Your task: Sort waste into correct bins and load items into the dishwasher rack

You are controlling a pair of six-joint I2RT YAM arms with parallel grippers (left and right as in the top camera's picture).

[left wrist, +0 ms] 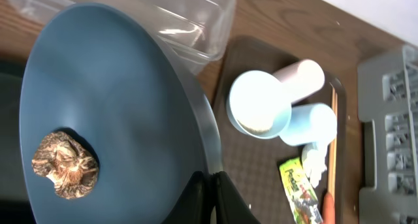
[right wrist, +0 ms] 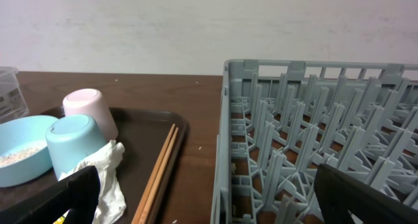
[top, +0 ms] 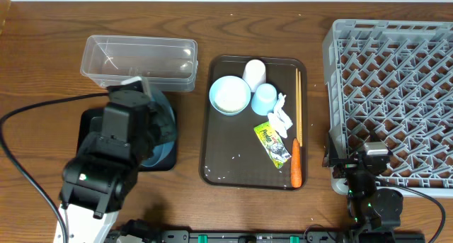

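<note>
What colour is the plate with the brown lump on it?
Dark blue. The plate shows best in the left wrist view.

Black arms [top: 106,158], trailing black cables [top: 42,103]

You can see two cups, a white cup [top: 254,71] and a blue cup [top: 265,98], one bowl [top: 214,95], one plate [left wrist: 98,87], two chopsticks [top: 298,101], one carrot [top: 296,171], one wrapper [top: 272,142], one tissue [top: 282,117], one rack [top: 396,73], one tub [top: 141,39]

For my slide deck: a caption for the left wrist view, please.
Left tool grips the rim of a large dark-blue plate carrying a brown food lump.
</note>
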